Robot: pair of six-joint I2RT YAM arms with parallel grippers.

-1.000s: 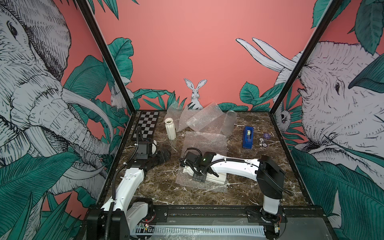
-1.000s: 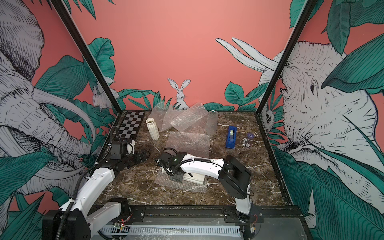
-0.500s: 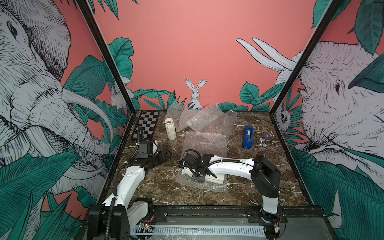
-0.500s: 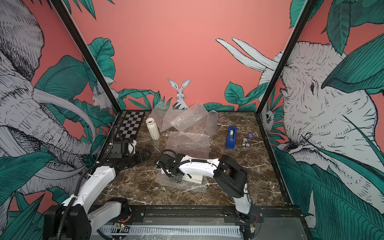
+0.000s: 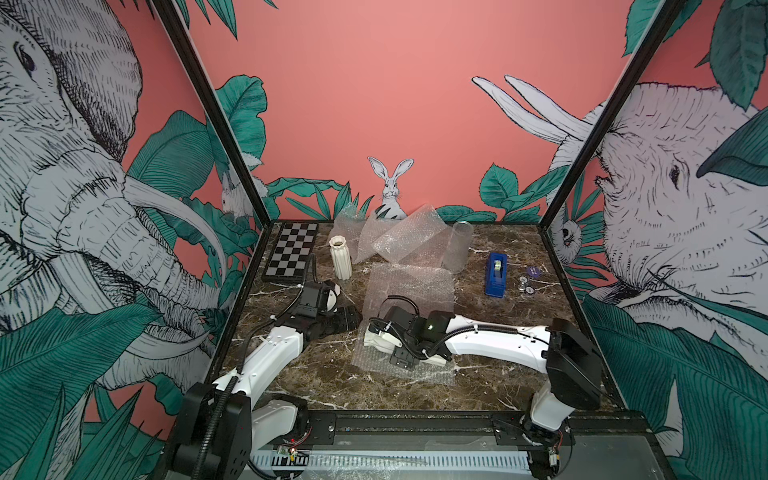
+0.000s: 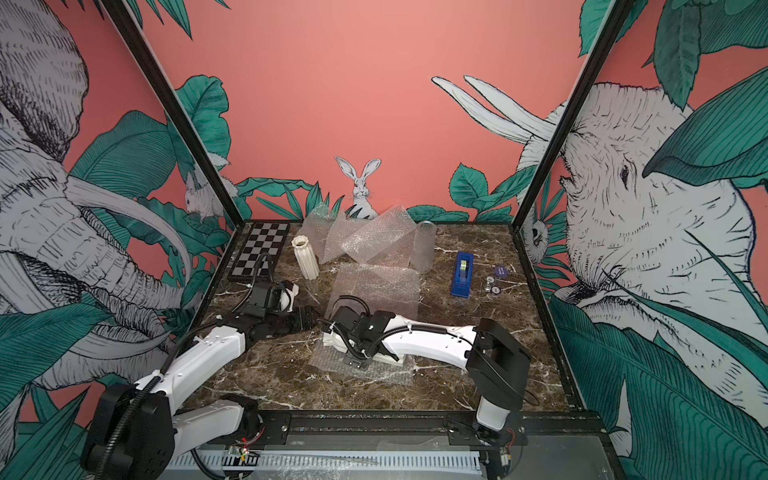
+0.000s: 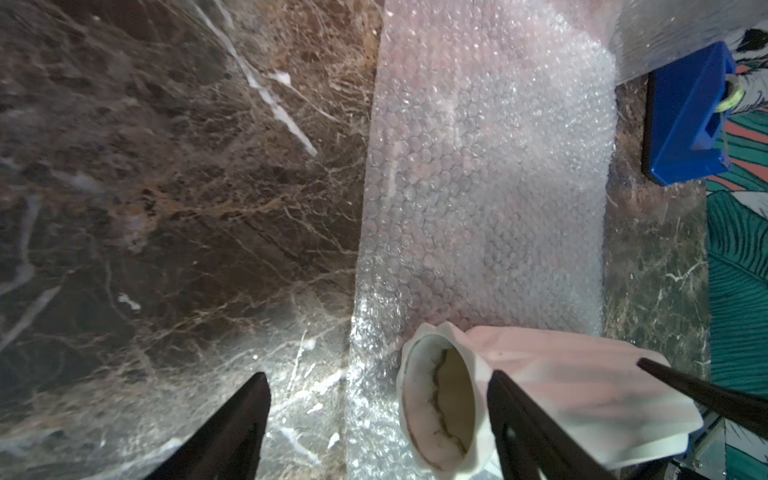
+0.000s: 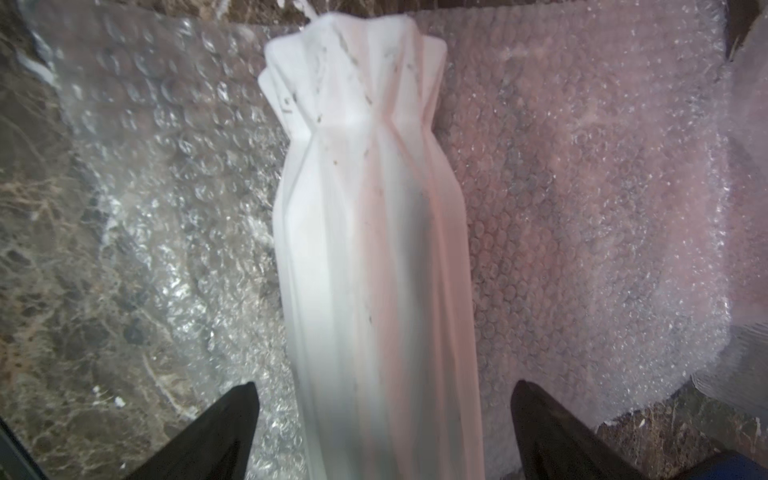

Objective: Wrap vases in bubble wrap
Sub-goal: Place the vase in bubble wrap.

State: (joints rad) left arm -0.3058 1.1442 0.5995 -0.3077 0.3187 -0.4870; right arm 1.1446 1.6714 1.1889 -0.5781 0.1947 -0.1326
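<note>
Bent left arm (image 5: 270,353) reaches inward, left gripper (image 7: 378,399) with jaws apart. Outstretched right arm (image 5: 490,345) crosses toward it, right gripper (image 8: 382,415) jaws spread wide. Both wrists low.

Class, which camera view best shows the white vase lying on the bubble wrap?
The right wrist view: the lying vase fills the frame lengthwise, ribs visible. The left wrist view shows its open mouth and part of the body. In both top views the right arm covers most of it.
</note>
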